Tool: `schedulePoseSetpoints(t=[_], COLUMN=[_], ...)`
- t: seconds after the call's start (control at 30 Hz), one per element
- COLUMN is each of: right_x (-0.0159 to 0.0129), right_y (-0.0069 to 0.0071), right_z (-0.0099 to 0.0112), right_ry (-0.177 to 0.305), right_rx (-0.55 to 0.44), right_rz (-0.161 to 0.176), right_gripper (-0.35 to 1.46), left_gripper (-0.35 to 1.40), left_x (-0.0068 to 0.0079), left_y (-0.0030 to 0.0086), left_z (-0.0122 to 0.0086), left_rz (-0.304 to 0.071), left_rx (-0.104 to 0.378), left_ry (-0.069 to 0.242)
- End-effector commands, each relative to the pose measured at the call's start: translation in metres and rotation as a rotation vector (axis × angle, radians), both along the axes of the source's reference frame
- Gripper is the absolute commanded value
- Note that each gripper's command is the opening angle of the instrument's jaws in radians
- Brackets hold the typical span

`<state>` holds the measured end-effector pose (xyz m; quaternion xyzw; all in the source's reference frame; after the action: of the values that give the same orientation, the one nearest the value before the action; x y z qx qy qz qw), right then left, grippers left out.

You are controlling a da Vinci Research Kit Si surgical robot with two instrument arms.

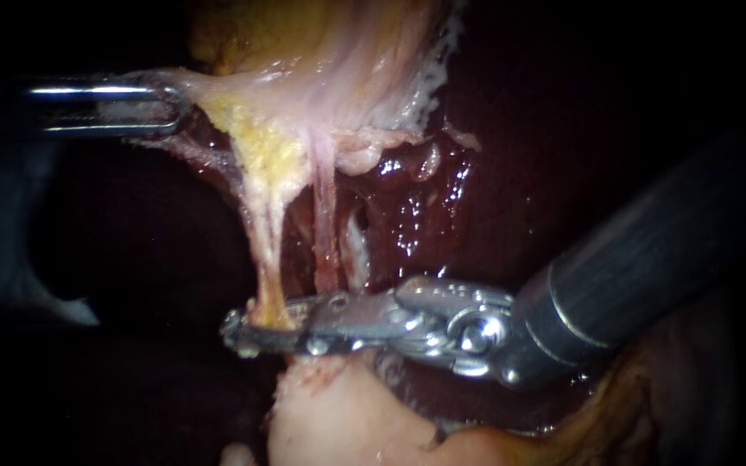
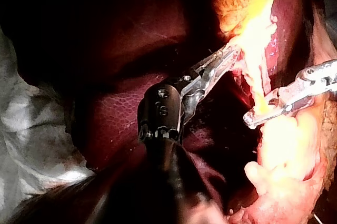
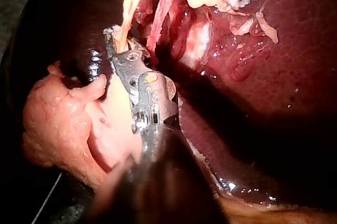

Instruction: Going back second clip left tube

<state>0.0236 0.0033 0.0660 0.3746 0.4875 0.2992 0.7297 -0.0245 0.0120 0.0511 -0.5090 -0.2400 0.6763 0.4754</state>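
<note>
Pulling back from this position carries one main hazard: the right instrument's end effector [image 1: 256, 332] stands slightly open with the left tube [image 1: 271, 259] lying in the gap, so a retreat along the shaft before I widen it could snag and tear the tube. The left instrument's end effector [image 1: 144, 108] is clamped on pale tissue [image 1: 218, 91], holding it taut. The left tube's long axis runs near-vertical in the endoscope view, pointing from that tissue down into the gap

Liver [image 1: 494, 198] dk maroon; left tube [image 1: 268, 259] pale yellow; right tube [image 1: 325, 233] pink.
</note>
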Motion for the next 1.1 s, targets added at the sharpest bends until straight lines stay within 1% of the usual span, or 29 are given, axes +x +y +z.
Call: schedulePoseSetpoints(t=[0.03,0.07,0.1,0.13,0.17,0.2,0.23,0.27,0.33,0.37,0.47,0.63,0.73,0.83,0.97,1.1], right_x=[-0.0001,0.0,0.0,0.0001,0.0001,0.0002,0.0002,0.0002,0.0,-0.0002,-0.0013,-0.0045,-0.0066,-0.0087,-0.0117,-0.0148], right_y=[0.0,0.0,-0.0001,-0.0001,-0.0001,-0.0001,-0.0001,-0.0001,0.0,0.0001,0.0004,0.0009,0.0012,0.0017,0.0026,0.004], right_z=[0.0,0.0,0.0,0.0,-0.0001,-0.0001,-0.0001,-0.0001,0.0,0.0002,0.0004,0.0002,-0.0005,-0.0014,-0.0028,-0.0042], right_ry=[0.0,0.0,0.001,0.003,0.019,0.023,0.031,0.028,0.021,0.019,0.025,0.035,0.052,0.059,0.059,0.05], right_rx=[0.0,0.0,-0.001,-0.006,-0.039,-0.045,-0.06,-0.094,-0.138,-0.183,-0.283,-0.398,-0.437,-0.48,-0.509,-0.537], right_rz=[0.0,-0.001,-0.002,-0.004,-0.009,-0.009,-0.014,-0.009,0.005,0.007,-0.015,-0.069,-0.09,-0.101,-0.105,-0.103], right_gripper=[-0.35,-0.35,-0.26,-0.09,0.14,0.32,0.41,0.45,0.48,0.49,0.49,0.5,0.5,0.5,0.5,0.5], left_gripper=[-0.35,-0.35,-0.35,-0.35,-0.35,-0.35,-0.35,-0.35,-0.35,-0.35,-0.35,-0.35,-0.35,-0.35,-0.35,-0.35], left_x=[0.0,0.0,0.0,0.0,0.0,0.0,0.0001,0.0001,0.0001,0.0001,0.0002,0.0004,0.0003,0.0003,0.0003,0.0004], left_y=[0.0,0.0,0.0,0.0,0.0,0.0,0.0,0.0,0.0,0.0,0.0,0.0,0.0,-0.0001,-0.0001,-0.0001], left_z=[0.0,0.0,0.0,0.0,0.0,0.0,0.0,0.0,0.0,0.0,0.0,0.0,0.0001,0.0001,0.0001,0.0001], left_rz=[0.0,0.0,0.0,0.0,0.0,0.0,0.0,0.001,0.001,0.001,0.001,0.002,0.0,0.0,0.0,0.0], left_rx=[0.0,0.0,0.0,0.0,0.0,0.0,0.0,0.0,0.0,0.0,0.0,0.0,0.005,0.005,0.005,0.005], left_ry=[0.0,0.0,0.0,0.0,0.0,0.0,0.0,0.0,-0.001,-0.001,-0.001,-0.001,-0.002,-0.002,-0.002,-0.002])
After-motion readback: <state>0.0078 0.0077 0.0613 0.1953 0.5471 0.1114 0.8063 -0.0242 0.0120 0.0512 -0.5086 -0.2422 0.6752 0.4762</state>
